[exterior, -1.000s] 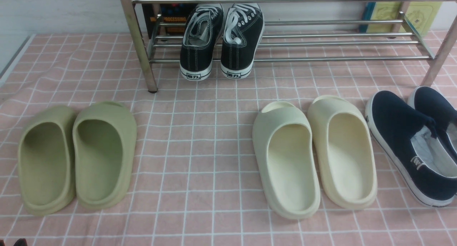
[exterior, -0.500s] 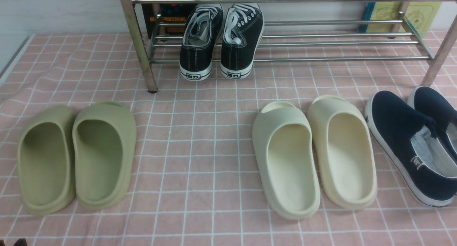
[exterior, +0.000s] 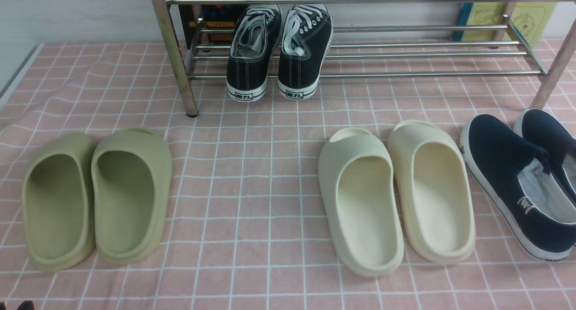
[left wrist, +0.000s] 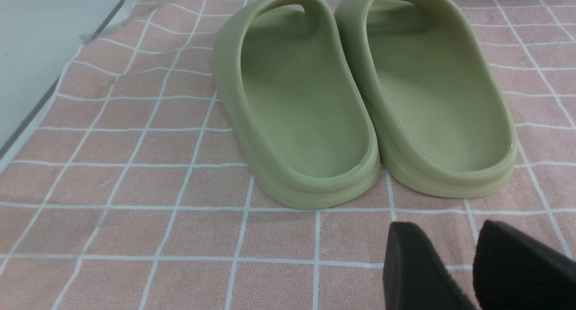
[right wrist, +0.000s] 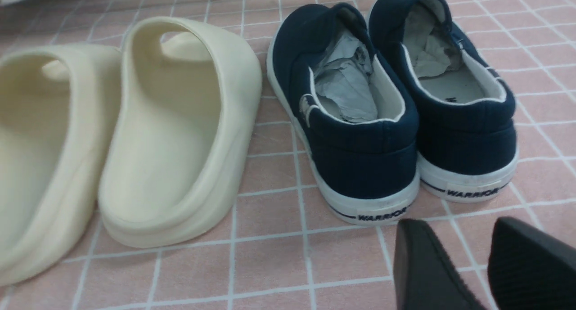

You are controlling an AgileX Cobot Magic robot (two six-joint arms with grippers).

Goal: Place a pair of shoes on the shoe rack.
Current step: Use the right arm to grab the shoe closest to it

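**Navy pair on the cloth at 3 o'clock, rack holds only the black sneakers**

Clock directions follow the front view, with 12 o'clock away from the robot.

At 9 o'clock, the green slides (exterior: 96, 197) lie side by side, touching, toes toward 12 o'clock, on the pink grid cloth (exterior: 252, 188) that covers the worktop. The left hand (left wrist: 450, 226) shows in its wrist view and, just by its fingertips, at the bottom left corner of the front view. Its two dark fingers stand a narrow gap apart with nothing between them, just at 6 o'clock of the green slides' heels and not touching them.

At 12 o'clock stands the shoe rack (exterior: 405, 74), its silver bars running across the far edge of the cloth. The black lace-up sneakers (exterior: 279, 53) rest on its lower bars toward the left end, heels toward 6 o'clock and hanging over the front bar. The rest of that shelf is bare.

At 4 o'clock of the sneakers lie the cream slides (exterior: 396, 197), touching each other.

At 3 o'clock, just beside the cream slides, the navy slip-on pair (exterior: 499, 166) sits flat on the cloth, on the 6 o'clock side of the rack's right leg, partly cut by the frame edge. In the right wrist view the two shoes (right wrist: 360, 157) stand close together, heels toward the camera, with crumpled paper (right wrist: 346, 80) inside. The right hand (right wrist: 454, 224) hangs near their heels, fingers apart, gripping nothing.
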